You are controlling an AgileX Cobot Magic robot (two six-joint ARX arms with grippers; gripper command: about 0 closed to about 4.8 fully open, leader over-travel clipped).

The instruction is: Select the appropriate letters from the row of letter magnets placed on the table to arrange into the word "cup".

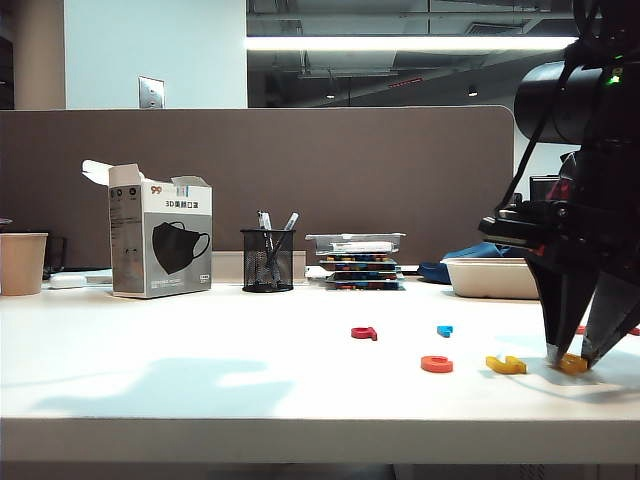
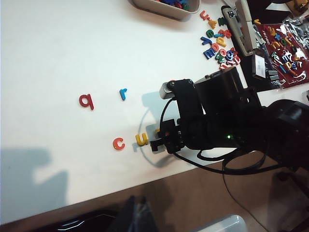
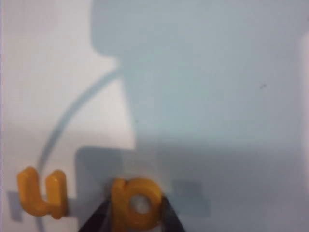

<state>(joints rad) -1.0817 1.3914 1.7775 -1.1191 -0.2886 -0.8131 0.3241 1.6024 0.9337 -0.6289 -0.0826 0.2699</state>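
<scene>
A fluorescent ceiling strip (image 1: 410, 43) glows overexposed above the partition in the exterior view, leaving the backlit right arm (image 1: 580, 250) nearly black and casting broad soft shadows across the white bench (image 1: 200, 390). The left wrist view is evenly lit and fairly sharp, with a large grey shadow on the near corner of the bench and another beside the dark arm. The right wrist view is soft and hazy at close range: the yellow "u" (image 3: 42, 192) and yellow "p" (image 3: 137, 203) look blurred, under a bluish shadow with a thin curved cable shadow.
</scene>
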